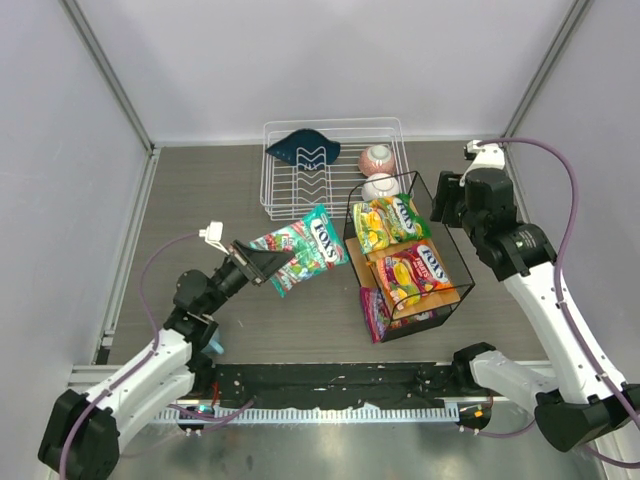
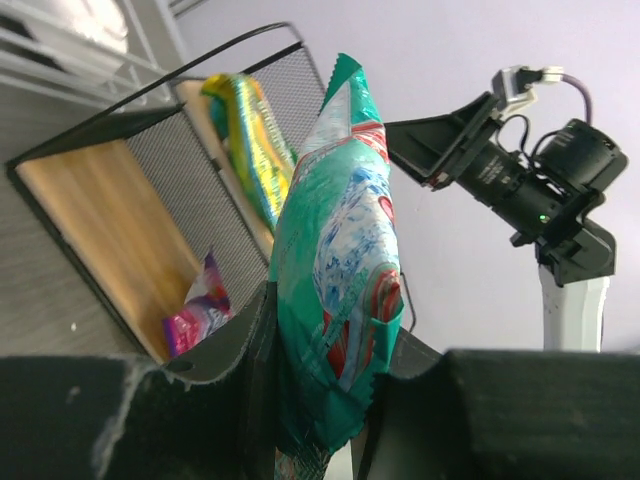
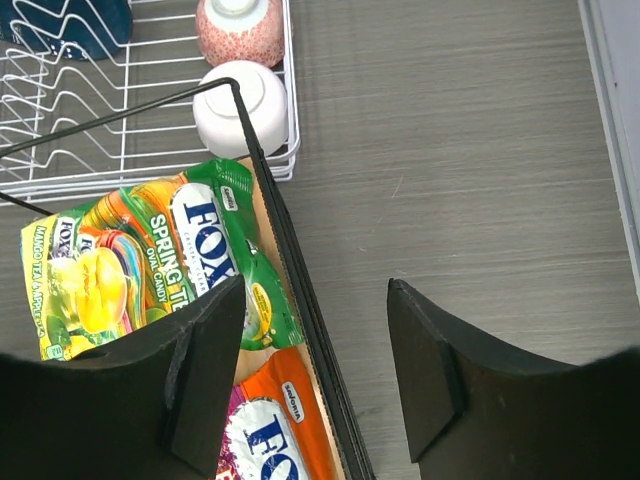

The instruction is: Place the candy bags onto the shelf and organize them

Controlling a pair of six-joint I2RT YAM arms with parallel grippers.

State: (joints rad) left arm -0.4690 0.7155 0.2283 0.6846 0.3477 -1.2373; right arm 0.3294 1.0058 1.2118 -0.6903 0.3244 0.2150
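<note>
View top external: teal bag (image 1: 305,245) clamped by left gripper (image 1: 262,265), just left of shelf (image 1: 356,262); green bag (image 1: 388,222), orange-red bag (image 1: 415,270) and purple bag (image 1: 375,312) shelved | left wrist: jaws closed on bag's lower edge, hold possibly shallow | right wrist: right gripper (image 3: 315,370) jaws wide, empty, over shelf's right wire | risk: bag slipped or snagged on wire frame during insertion

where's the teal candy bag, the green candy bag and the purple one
teal candy bag (image 1: 312,243), top external view, on its printed front by the logo
green candy bag (image 3: 205,228), right wrist view, on its blue logo
purple candy bag (image 1: 374,314), top external view, on its visible side
</note>
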